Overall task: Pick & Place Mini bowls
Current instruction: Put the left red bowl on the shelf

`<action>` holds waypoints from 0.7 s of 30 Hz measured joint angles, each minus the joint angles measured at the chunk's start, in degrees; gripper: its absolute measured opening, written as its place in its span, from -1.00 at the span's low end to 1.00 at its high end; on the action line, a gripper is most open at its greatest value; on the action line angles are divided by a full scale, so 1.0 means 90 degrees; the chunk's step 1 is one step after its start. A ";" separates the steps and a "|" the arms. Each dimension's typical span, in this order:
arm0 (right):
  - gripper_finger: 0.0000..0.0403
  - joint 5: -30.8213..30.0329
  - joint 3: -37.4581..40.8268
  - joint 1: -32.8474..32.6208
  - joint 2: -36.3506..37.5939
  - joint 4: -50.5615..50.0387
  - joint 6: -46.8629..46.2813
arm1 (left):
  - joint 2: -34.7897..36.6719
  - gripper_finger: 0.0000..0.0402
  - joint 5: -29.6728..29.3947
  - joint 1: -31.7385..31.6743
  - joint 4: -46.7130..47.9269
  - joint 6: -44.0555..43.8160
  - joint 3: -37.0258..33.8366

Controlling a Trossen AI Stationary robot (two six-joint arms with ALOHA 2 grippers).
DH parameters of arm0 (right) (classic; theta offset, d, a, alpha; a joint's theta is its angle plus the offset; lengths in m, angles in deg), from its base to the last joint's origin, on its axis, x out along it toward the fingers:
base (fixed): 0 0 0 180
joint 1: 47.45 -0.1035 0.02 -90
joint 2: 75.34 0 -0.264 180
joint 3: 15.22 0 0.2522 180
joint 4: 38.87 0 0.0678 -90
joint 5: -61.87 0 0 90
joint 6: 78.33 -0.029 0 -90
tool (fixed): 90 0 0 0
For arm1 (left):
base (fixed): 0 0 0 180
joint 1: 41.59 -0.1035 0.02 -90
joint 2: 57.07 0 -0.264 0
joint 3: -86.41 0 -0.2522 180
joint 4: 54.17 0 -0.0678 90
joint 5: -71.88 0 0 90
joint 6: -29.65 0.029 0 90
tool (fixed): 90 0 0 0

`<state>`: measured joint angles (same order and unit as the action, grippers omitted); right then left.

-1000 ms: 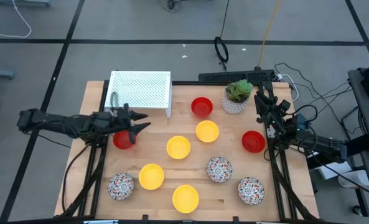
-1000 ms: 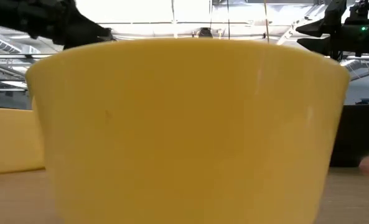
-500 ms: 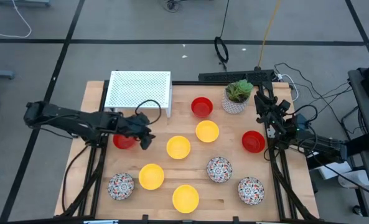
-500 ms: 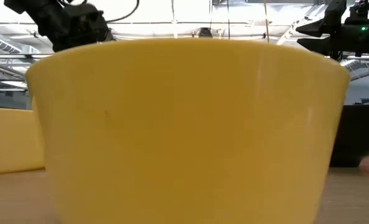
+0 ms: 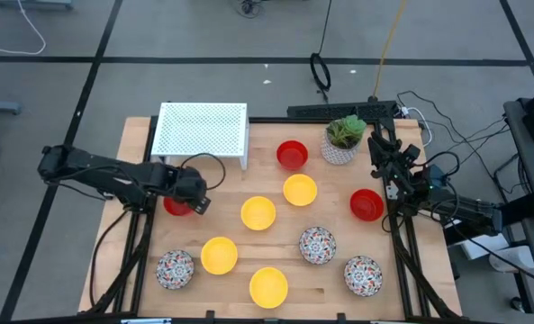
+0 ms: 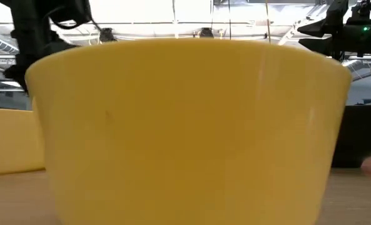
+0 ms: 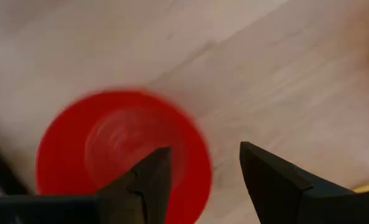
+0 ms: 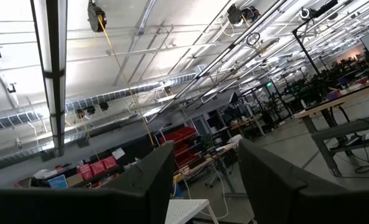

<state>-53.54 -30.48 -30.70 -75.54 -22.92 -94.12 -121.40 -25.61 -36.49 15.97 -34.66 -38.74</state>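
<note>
open left jaws (image 7: 200, 180) hover over an empty red bowl (image 7: 119, 149).

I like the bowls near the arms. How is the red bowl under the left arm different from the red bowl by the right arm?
The left red bowl sits partly hidden beneath the left end effector, whose fingers are open above its rim; the right red bowl lies fully in sight, with nothing over it. The left one sits near the white rack; the right one near the potted plant. Both are plain red, round, upright and empty.

The left gripper (image 5: 194, 200) points down with its fingers apart. The right gripper (image 5: 377, 144) waits at the side, tipped up, fingers apart.
</note>
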 joint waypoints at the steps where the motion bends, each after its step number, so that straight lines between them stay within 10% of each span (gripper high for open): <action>1: -0.18 0.0000 0.0002 0.0002 0.0002 0.0000 0.0000 | -0.0048 -0.06 0.0008 0.0079 0.0040 -0.0194 -0.0055; 21: -0.18 0.0000 0.0001 0.0000 -0.0008 -0.0002 0.0000 | -0.1462 -0.14 0.0049 0.1002 0.0014 -0.0960 -0.0290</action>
<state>-53.54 -30.47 -30.69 -75.61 -22.94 -94.12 -134.56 -25.17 -27.47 16.10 -43.30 -41.35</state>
